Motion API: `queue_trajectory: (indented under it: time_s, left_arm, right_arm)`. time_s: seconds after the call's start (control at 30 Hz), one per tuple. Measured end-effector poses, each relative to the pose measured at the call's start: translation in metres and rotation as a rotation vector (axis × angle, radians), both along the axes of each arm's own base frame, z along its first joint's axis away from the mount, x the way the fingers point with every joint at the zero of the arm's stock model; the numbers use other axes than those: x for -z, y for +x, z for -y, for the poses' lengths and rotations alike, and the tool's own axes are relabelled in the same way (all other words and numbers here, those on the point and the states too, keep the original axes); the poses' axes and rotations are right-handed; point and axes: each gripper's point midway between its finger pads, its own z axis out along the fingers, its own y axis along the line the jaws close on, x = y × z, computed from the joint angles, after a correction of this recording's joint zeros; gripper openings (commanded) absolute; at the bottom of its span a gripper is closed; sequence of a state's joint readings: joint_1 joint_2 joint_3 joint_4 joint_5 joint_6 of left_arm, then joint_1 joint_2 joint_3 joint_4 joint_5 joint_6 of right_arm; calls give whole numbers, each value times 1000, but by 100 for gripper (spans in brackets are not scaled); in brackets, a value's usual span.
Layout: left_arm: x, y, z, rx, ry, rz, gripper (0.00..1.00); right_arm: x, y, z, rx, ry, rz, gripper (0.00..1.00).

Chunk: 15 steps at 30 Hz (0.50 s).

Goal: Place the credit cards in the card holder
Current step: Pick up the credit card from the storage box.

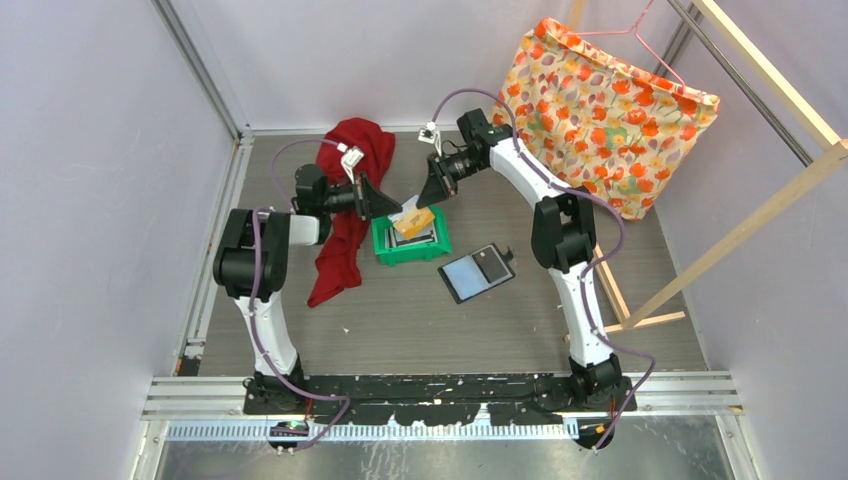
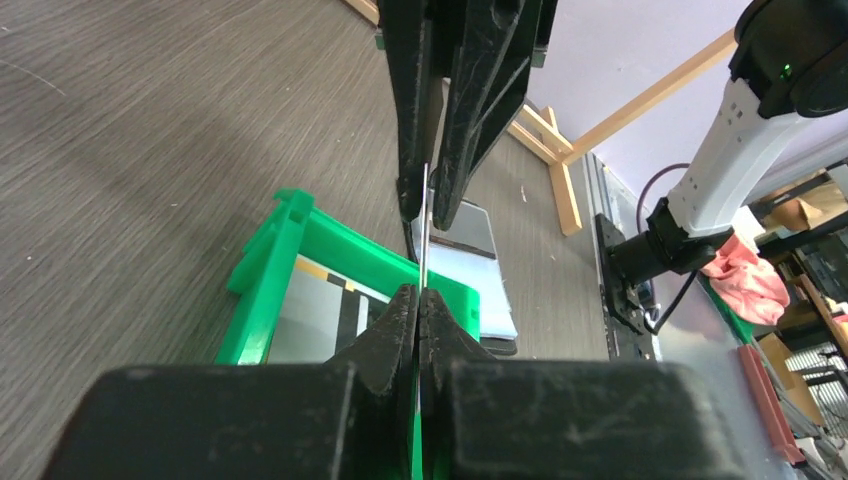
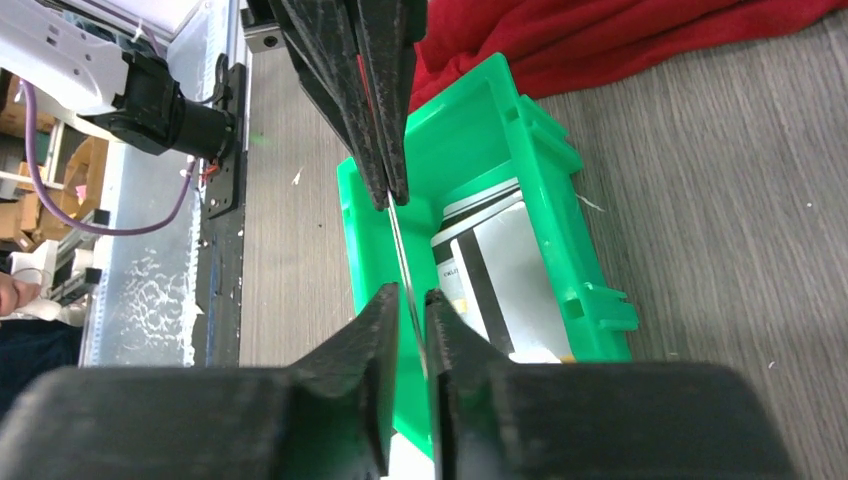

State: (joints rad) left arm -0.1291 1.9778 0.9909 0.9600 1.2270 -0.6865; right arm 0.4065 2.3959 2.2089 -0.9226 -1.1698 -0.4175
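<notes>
**Free room and obstacles.** The green bin [image 1: 410,243] is closed off from above by the left gripper [image 1: 397,208] and right gripper [image 1: 430,198], which meet over it at a yellow card [image 1: 414,221]. A red cloth [image 1: 345,215] crowds the bin's left wall. The open card holder [image 1: 477,272] lies apart on bare table [image 1: 400,320], with open access from above and the front. A floral bag [image 1: 600,110] and wooden frame [image 1: 740,225] hem in the right side.

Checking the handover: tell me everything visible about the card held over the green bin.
The card is thin, flat, yellow-orange, a pale line edge-on in the wrist views. It hangs tilted over the green bin. The left gripper is shut on one end; the right gripper flanks the other with a slight gap.
</notes>
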Motion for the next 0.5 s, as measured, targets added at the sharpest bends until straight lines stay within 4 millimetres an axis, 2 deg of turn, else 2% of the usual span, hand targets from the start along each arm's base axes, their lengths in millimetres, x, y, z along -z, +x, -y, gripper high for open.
queue_trajectory:
  time_s: [0.07, 0.1, 0.23, 0.37, 0.5]
  left_arm:
    - [3, 0, -1, -3, 19, 20, 0]
    - [4, 0, -1, -3, 24, 24, 0]
    - [6, 2, -4, -12, 41, 44, 0]
    - [1, 5, -9, -34, 48, 46, 0]
    - [-19, 6, -13, -68, 41, 46, 0]
  right_arm:
    - [5, 0, 1, 1, -12, 0, 34]
    - [7, 0, 1, 1, -18, -1, 41]
    - [12, 0, 3, 3, -36, 3, 57]
    - [15, 2, 5, 12, -53, 7, 67]
    - [14, 6, 10, 36, -69, 0, 72]
